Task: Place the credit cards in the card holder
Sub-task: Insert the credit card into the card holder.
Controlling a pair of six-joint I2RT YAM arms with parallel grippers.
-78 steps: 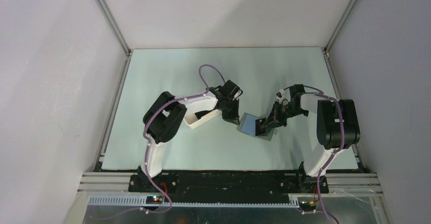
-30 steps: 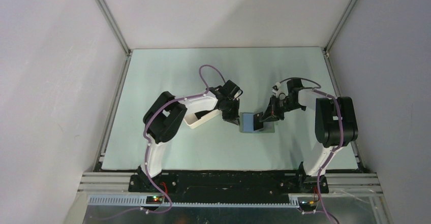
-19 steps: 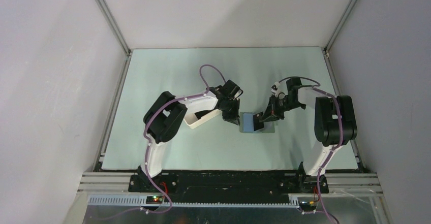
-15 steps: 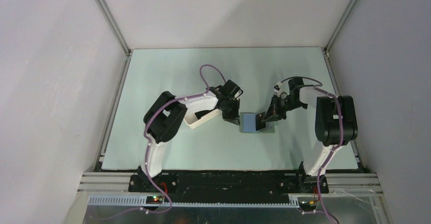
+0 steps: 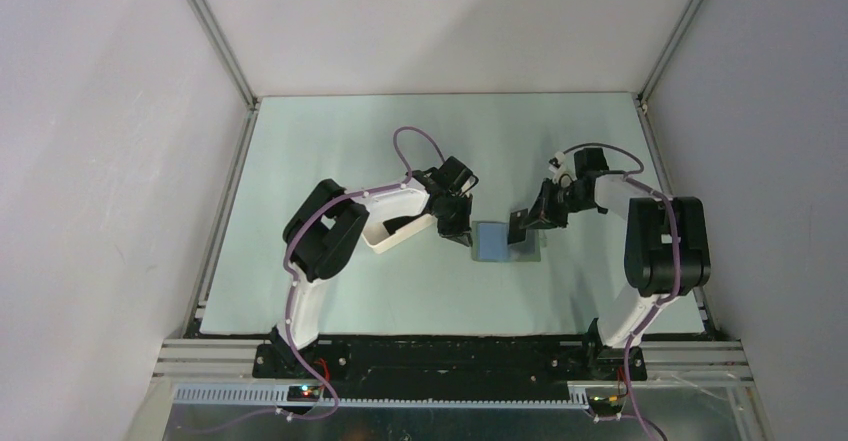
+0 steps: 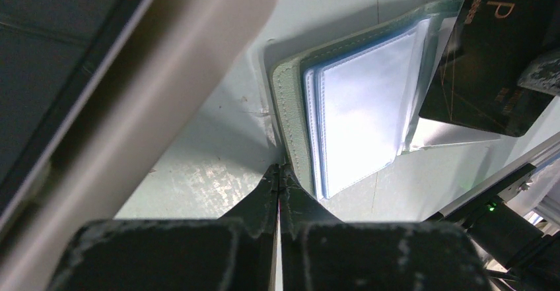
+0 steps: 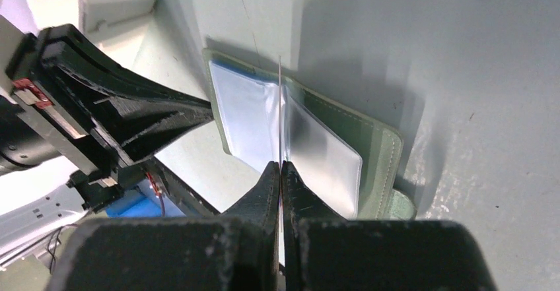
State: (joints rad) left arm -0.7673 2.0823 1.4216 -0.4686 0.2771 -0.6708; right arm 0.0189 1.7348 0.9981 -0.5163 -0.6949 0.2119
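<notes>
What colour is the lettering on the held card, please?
Copper-gold, on the black card; left wrist view.

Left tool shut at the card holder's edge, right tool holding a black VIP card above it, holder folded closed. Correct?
Not closed. The card holder lies open, its clear sleeves showing; the left wrist view shows this. The rest stands: left tool shut at its edge, right tool holding the black VIP card above it.

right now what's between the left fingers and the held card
The open card holder, clear sleeves up, fills that stretch; the left wrist view shows it, black card at its far side.
</notes>
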